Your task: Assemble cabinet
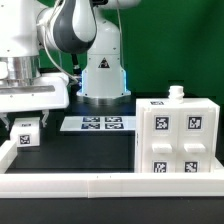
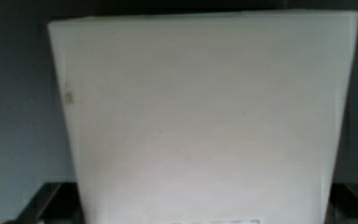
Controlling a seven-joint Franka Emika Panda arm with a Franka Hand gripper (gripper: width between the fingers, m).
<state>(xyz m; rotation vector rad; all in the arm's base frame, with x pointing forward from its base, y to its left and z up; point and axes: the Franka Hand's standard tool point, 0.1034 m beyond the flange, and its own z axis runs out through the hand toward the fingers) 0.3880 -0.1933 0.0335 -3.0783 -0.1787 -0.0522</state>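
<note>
Visibly blocky white cabinet with black-and-white tags; tool tight around a loose white cube.

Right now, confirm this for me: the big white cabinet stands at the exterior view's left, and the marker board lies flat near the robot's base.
Wrong side: the exterior view shows the cabinet at its right, not its left. The marker board does lie flat near the robot's base.
</note>
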